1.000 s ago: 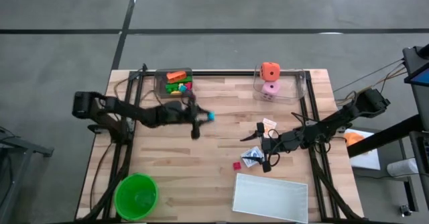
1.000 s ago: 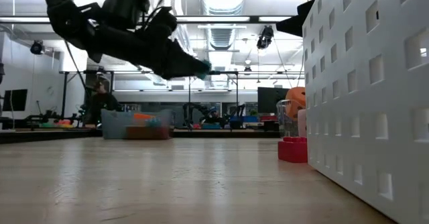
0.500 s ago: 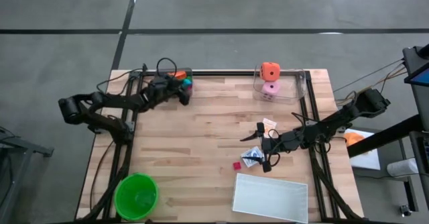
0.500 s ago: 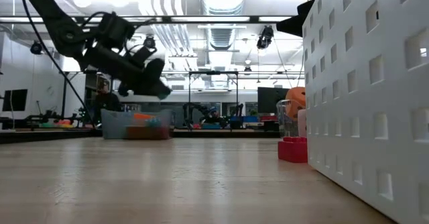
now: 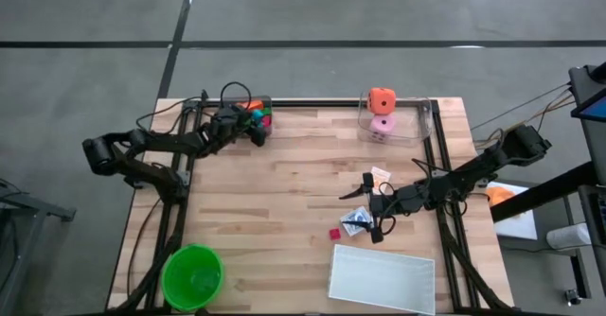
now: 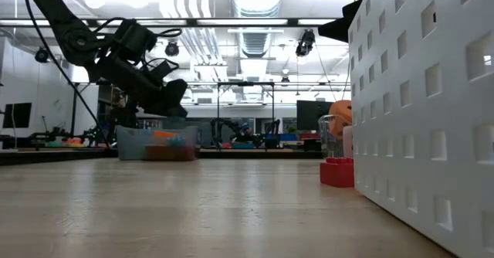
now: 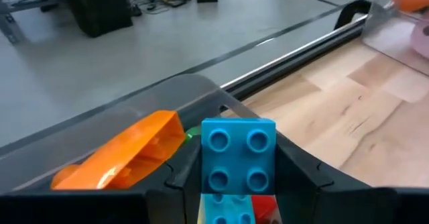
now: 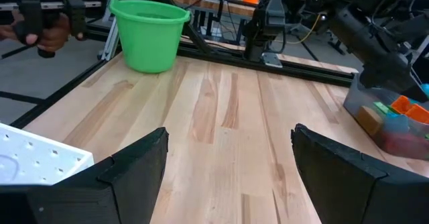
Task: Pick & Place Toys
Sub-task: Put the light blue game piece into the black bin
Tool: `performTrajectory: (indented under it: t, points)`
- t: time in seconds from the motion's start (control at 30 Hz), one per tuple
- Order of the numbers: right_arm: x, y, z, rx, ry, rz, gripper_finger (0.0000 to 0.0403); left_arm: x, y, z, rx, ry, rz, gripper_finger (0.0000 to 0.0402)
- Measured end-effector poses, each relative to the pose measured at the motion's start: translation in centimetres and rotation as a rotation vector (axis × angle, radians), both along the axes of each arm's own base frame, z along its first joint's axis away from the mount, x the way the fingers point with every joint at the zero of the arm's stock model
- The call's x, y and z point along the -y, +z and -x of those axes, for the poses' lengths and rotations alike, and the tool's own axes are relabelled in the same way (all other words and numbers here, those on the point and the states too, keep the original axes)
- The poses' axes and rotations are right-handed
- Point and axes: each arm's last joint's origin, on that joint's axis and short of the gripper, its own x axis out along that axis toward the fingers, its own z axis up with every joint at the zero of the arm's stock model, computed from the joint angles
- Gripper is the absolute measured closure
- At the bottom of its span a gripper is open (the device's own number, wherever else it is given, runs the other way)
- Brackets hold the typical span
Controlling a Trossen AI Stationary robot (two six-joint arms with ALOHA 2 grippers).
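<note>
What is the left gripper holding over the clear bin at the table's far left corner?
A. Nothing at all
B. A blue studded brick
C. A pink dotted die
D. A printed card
B. In the left wrist view the blue studded brick sits clamped between the left gripper fingers, above the clear bin that already holds an orange piece.

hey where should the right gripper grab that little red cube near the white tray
Take the red cube by two opposite flat side faces, coming straight down from above. It sits alone on bare table, clear of the white tray and the cards, so open fingers can straddle it.
</note>
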Motion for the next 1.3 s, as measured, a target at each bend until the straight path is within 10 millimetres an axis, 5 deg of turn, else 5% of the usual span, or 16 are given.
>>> performTrajectory:
  t: [0.27,0.43,1.3]
  points:
    - [0.01,0.0,0.0,0.0,0.0,0.0,0.009,-0.05,0.0,0.08,0.028,0.05,0.018,0.0147]
    - [0.0,0.0,0.0,0.0,0.0,0.0,0.009,-0.04,-0.05,0.09,0.025,0.05,0.021,0.011]
    - [0.0,-0.07,0.02,-0.007,0.0,0.003,0.009,0.11,0.04,-0.13,-0.033,-0.008,-0.021,0.01]
